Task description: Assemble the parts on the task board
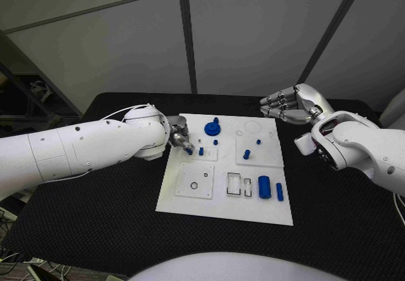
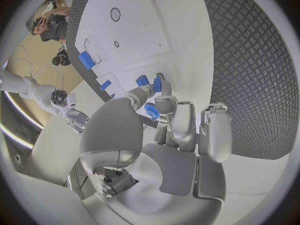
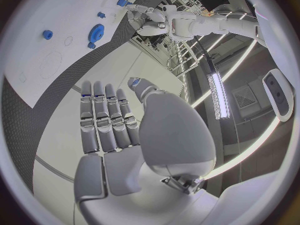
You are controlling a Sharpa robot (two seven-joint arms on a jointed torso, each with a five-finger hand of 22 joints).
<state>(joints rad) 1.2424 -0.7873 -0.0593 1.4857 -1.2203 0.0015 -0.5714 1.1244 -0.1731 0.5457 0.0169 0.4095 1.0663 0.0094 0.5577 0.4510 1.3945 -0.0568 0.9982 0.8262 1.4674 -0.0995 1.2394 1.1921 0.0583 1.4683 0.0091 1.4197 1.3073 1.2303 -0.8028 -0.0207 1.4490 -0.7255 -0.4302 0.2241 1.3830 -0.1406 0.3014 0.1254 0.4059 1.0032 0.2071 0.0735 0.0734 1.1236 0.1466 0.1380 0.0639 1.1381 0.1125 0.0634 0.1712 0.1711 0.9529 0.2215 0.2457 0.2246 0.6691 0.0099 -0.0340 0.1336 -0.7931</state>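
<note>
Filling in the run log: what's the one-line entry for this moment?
left hand: pinches small blue part over task board | right hand: open, raised off board | blue gear: on board

Two white arms, silver hands: my own rig as I noted it.
My left arm was a thick, glossy white shell, dotted with small dark screw holes, with a thin white cable looping over its rounded wrist housing. My right arm wore the same white casing, with a dark round port ringed in red near the wrist. My left hand and right hand were silver-grey metal, their segmented fingers built of blocky links, the palms smooth and rounded.
</note>
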